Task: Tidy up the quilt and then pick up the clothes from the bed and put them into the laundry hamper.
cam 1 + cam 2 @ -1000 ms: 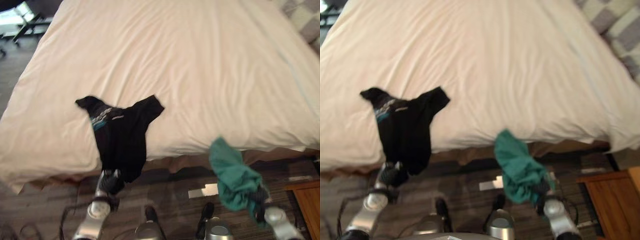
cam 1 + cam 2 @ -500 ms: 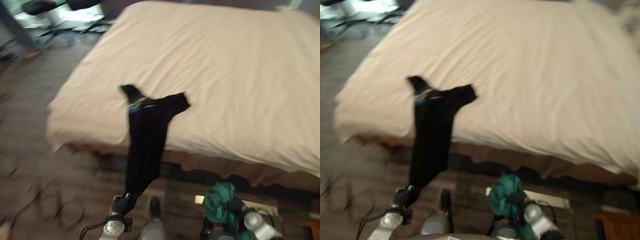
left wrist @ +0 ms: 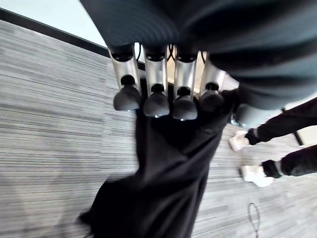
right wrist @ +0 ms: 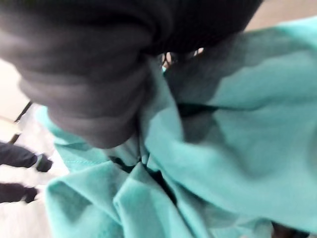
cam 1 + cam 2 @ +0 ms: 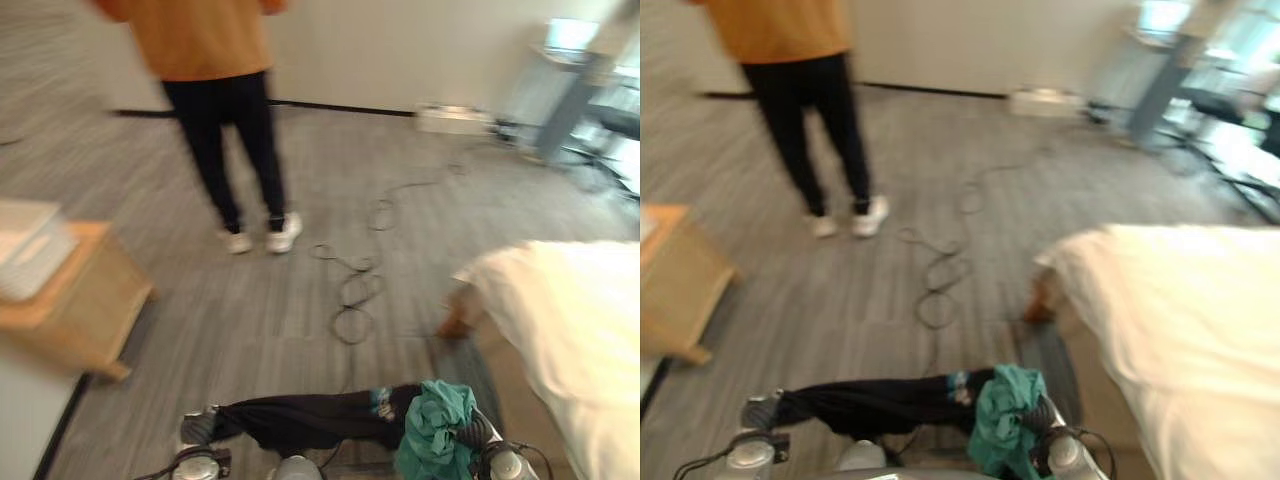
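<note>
Grey floor [image 5: 250, 330]; hands [image 3: 163, 94] grip black garment [image 5: 300, 420], teal [image 5: 435, 440].

head cameras: my two eye views look down from above, sharing floor [image 5: 300, 300], person [image 5: 225, 110] and bed corner [image 5: 1160, 300]. wrist cameras: very close along my hands, on black garment [image 3: 158, 188] and teal garment [image 4: 223, 148].

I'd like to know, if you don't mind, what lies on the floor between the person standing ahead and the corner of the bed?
In the left eye view, a thin looped cable lies on bare grey floor between the person and the bed.
</note>
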{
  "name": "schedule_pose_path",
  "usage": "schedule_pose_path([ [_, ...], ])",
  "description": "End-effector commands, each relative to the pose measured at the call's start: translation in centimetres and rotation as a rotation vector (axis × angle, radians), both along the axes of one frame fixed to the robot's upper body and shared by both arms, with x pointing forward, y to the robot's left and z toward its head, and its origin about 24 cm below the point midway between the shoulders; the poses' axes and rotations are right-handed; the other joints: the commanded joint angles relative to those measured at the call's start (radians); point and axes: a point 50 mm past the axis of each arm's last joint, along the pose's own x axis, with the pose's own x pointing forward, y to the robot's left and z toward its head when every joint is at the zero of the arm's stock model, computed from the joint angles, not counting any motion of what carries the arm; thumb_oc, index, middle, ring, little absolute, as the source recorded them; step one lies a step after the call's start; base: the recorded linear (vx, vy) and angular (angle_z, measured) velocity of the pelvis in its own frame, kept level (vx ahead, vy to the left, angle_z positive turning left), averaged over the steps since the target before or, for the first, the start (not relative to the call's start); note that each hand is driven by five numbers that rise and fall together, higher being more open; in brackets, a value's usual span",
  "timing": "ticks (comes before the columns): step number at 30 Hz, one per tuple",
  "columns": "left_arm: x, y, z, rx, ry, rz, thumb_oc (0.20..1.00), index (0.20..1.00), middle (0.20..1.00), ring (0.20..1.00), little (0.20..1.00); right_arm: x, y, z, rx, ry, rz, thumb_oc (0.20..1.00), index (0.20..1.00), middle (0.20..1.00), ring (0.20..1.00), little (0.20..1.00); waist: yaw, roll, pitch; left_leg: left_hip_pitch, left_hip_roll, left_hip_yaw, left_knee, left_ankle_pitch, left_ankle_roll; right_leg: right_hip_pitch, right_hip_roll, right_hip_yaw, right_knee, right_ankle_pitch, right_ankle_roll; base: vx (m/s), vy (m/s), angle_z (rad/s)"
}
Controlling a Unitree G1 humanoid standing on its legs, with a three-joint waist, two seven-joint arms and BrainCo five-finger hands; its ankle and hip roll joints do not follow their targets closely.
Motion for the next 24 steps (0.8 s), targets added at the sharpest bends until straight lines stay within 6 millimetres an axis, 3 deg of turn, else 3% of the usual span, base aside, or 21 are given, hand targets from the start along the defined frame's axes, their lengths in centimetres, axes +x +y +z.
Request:
schedule_pose_path([
  [1, 1.9, 0.4, 1.6, 0.047, -0.081, -0.070, 0.200, 0.200, 0.200, 0.200, 0.200, 4.4, -1.2, 3.1, 0.037, -0.206, -0.097, 0.200, 0.200, 0.200, 0.200, 0.200, -0.020, -0.036, 0.135, 0.207, 0.051, -0.045, -0.314, 0.029, -0.198, -0.091, -0.020, -0.105, -0.177, 0.028, 0.001, 0.09, 0.079, 2.92],
  [4, 2.2, -0.2, 1.7, 0.054, -0.083, -0.115, 0.200, 0.200, 0.200, 0.200, 0.200, 3.8, -1.4, 2.8, 0.065, -0.198, -0.140, 0.200, 0.200, 0.200, 0.200, 0.200, -0.021, -0.028, 0.129, 0.217, 0.040, -0.075, -0.329, 0.026, -0.189, -0.096, -0.017, -0.127, -0.182, 0.038, -0.001, 0.09, -0.013, 0.70],
  [5, 2.1, 0.1, 1.5, 0.081, -0.048, -0.104, 0.200, 0.200, 0.200, 0.200, 0.200, 3.4, -2.2, 2.3, 0.028, -0.181, -0.183, 0.200, 0.200, 0.200, 0.200, 0.200, -0.014, -0.029, 0.131, 0.220, 0.036, -0.098, -0.322, 0.015, -0.186, -0.085, -0.012, -0.129, -0.266, 0.038, -0.004, 0.07, -0.060, 0.78],
  [6, 2.1, 0.1, 1.5, 0.081, -0.049, -0.104, 0.200, 0.200, 0.200, 0.200, 0.200, 3.4, -2.2, 2.3, 0.028, -0.182, -0.183, 0.200, 0.200, 0.200, 0.200, 0.200, -0.015, -0.029, 0.131, 0.218, 0.036, -0.100, -0.323, 0.016, -0.186, -0.084, -0.012, -0.131, -0.271, 0.042, -0.005, 0.07, -0.073, 0.76],
  [7, 2.5, -1.1, 2.0, 0.058, -0.112, -0.151, 0.200, 0.200, 0.200, 0.200, 0.200, 2.6, -1.3, 1.8, 0.103, -0.163, -0.195, 0.200, 0.200, 0.200, 0.200, 0.200, 0.010, -0.038, 0.123, 0.221, 0.023, -0.119, -0.269, -0.007, -0.183, -0.058, -0.033, -0.148, -0.267, 0.053, -0.009, 0.03, -0.053, 0.52],
  [8, 2.3, -1.5, 1.9, 0.042, -0.112, -0.148, 0.200, 0.200, 0.200, 0.200, 0.200, 2.8, -1.2, 1.9, 0.109, -0.169, -0.194, 0.200, 0.200, 0.200, 0.200, 0.200, 0.006, -0.036, 0.125, 0.223, 0.025, -0.112, -0.268, -0.008, -0.183, -0.074, -0.039, -0.141, -0.254, 0.075, 0.002, 0.04, -0.048, 0.31],
  [9, 3.3, -1.3, 1.2, -0.096, -0.096, -0.019, 0.200, 0.200, 0.200, 0.200, 0.200, 6.6, -0.7, 1.9, -0.080, -0.106, -0.039, 0.200, 0.200, 0.200, 0.200, 0.200, 0.111, 0.004, 0.109, 0.196, 0.021, -0.006, -0.330, 0.097, -0.200, -0.040, 0.082, -0.105, -0.378, 0.086, -0.013, 0.02, -0.018, 0.08],
  [10, 3.3, -1.3, 1.2, -0.096, -0.095, -0.019, 0.200, 0.200, 0.200, 0.200, 0.200, 6.5, -0.7, 1.9, -0.080, -0.105, -0.039, 0.200, 0.200, 0.200, 0.200, 0.200, 0.111, 0.004, 0.109, 0.197, 0.021, -0.006, -0.330, 0.097, -0.201, -0.039, 0.083, -0.105, -0.379, 0.087, -0.013, 0.17, -0.068, -0.39],
  [11, 3.5, -5.9, 1.9, -0.123, -0.150, -0.163, 0.200, 0.200, 0.200, 0.200, 0.200, 6.2, 0.1, 2.1, -0.067, -0.129, -0.029, 0.200, 0.200, 0.200, 0.200, 0.200, 0.126, 0.013, 0.101, 0.210, 0.024, -0.019, -0.330, 0.087, -0.200, -0.009, 0.087, -0.135, -0.386, 0.082, -0.025, 0.17, -0.073, -0.55],
  [14, 2.7, -7.1, 0.7, -0.081, -0.075, -0.216, 0.200, 0.200, 0.200, 0.200, 0.200, 5.4, 1.3, 1.6, -0.032, -0.134, -0.036, 0.200, 0.200, 0.200, 0.200, 0.200, 0.130, 0.009, 0.088, 0.210, 0.035, -0.030, -0.330, 0.083, -0.212, 0.001, 0.098, -0.138, -0.403, 0.076, -0.034, 0.27, -0.177, 0.01],
  [16, 3.6, -8.0, 0.6, -0.071, -0.067, -0.221, 0.200, 0.200, 0.200, 0.200, 0.200, 5.9, 1.6, 1.9, -0.032, -0.161, -0.047, 0.200, 0.200, 0.200, 0.200, 0.200, 0.135, 0.007, 0.096, 0.159, 0.069, -0.028, -0.112, 0.019, -0.237, 0.036, 0.095, -0.176, -0.438, 0.060, -0.053, 0.23, -0.251, 0.21],
  [17, 4.2, -8.4, 0.9, -0.084, -0.089, -0.215, 0.200, 0.200, 0.200, 0.200, 0.200, 6.2, 1.5, 2.3, -0.036, -0.179, -0.043, 0.200, 0.200, 0.200, 0.200, 0.200, 0.140, 0.013, 0.112, 0.102, 0.106, -0.040, 0.026, 0.033, -0.245, 0.056, 0.098, -0.184, -0.438, 0.044, -0.072, 0.11, -0.159, 0.23],
  [18, 4.2, -8.4, 0.9, -0.085, -0.089, -0.215, 0.200, 0.200, 0.200, 0.200, 0.200, 6.2, 1.5, 2.3, -0.037, -0.179, -0.043, 0.200, 0.200, 0.200, 0.200, 0.200, 0.138, 0.016, 0.110, 0.094, 0.111, -0.044, 0.036, 0.028, -0.246, 0.055, 0.102, -0.187, -0.438, 0.043, -0.073, 0.19, -0.213, 0.62],
  [19, 4.9, -9.2, 1.5, -0.119, -0.134, -0.206, 0.200, 0.200, 0.200, 0.200, 0.200, 6.9, 1.0, 3.0, -0.059, -0.217, -0.057, 0.200, 0.200, 0.200, 0.200, 0.200, 0.150, 0.035, 0.137, -0.022, 0.185, -0.053, 0.262, 0.092, -0.252, 0.098, 0.116, -0.228, -0.438, 0.009, -0.111, 0.27, -0.179, 0.78],
  [20, 5.0, -9.3, 1.6, -0.122, -0.138, -0.206, 0.200, 0.200, 0.200, 0.200, 0.200, 7.0, 0.9, 3.0, -0.069, -0.212, -0.055, 0.200, 0.200, 0.200, 0.200, 0.200, 0.157, 0.043, 0.146, -0.052, 0.202, -0.055, 0.303, 0.078, -0.261, 0.128, 0.131, -0.234, -0.438, -0.027, -0.117, 0.39, -0.180, 0.89],
  [22, 4.5, -9.0, 1.4, -0.121, -0.130, -0.190, 0.200, 0.200, 0.200, 0.200, 0.200, 7.3, 0.9, 3.0, -0.086, -0.198, -0.045, 0.200, 0.200, 0.200, 0.200, 0.200, 0.185, 0.037, 0.146, -0.136, 0.170, -0.006, 0.244, 0.025, -0.242, 0.159, 0.137, -0.236, -0.438, -0.066, -0.111, 0.41, 0.042, 0.21],
  [24, 3.7, -8.4, 1.0, -0.109, -0.108, -0.183, 0.200, 0.200, 0.200, 0.200, 0.200, 7.2, 1.0, 2.9, -0.091, -0.190, -0.031, 0.200, 0.200, 0.200, 0.200, 0.200, 0.212, 0.041, 0.123, -0.148, 0.116, 0.034, 0.031, 0.083, -0.239, 0.176, 0.148, -0.235, -0.438, -0.084, -0.083, 0.49, 0.192, -0.23],
])
